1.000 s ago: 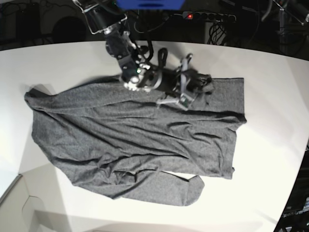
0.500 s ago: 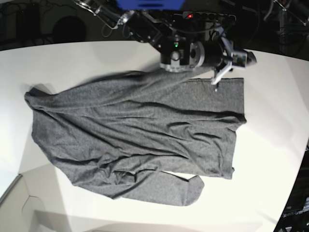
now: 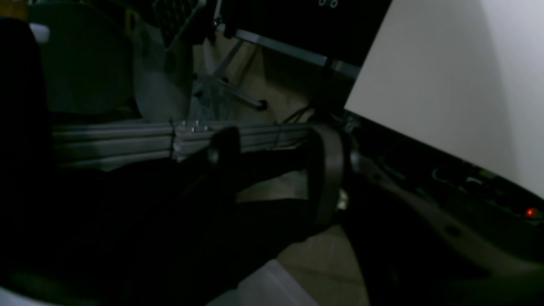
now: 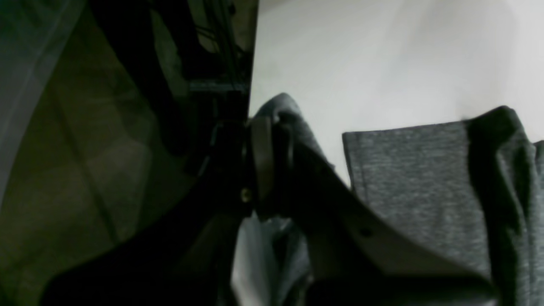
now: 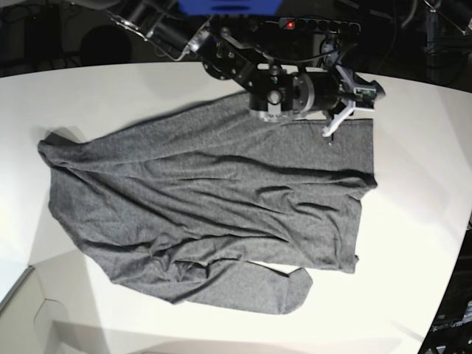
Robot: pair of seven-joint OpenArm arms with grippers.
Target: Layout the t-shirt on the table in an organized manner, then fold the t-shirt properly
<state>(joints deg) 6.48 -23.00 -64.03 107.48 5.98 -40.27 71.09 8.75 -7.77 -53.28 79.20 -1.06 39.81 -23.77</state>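
The dark grey t-shirt [image 5: 206,192] lies spread but wrinkled across the white table [image 5: 110,96], one sleeve at the near edge. My right arm reaches in from the far left, and its gripper [image 5: 352,94] sits at the shirt's far right corner. In the right wrist view that gripper [image 4: 270,140] is shut, with a fold of the t-shirt [image 4: 416,178] pinched at its tips above the table [image 4: 361,63]. The left gripper [image 3: 276,165] hangs off the table [image 3: 446,85] in the dark, fingers apart and holding nothing. It does not show in the base view.
A power strip [image 5: 310,24] with a red light lies behind the table's far edge, also seen as the power strip [image 3: 529,211] in the left wrist view. The table's curved edge [image 5: 457,243] runs down the right. Metal frame bars [image 3: 127,140] lie below the left gripper.
The right arm has swung from the middle of the shirt's far edge to its far right corner, drawing that edge out to the right. The rest of the shirt has stayed put.
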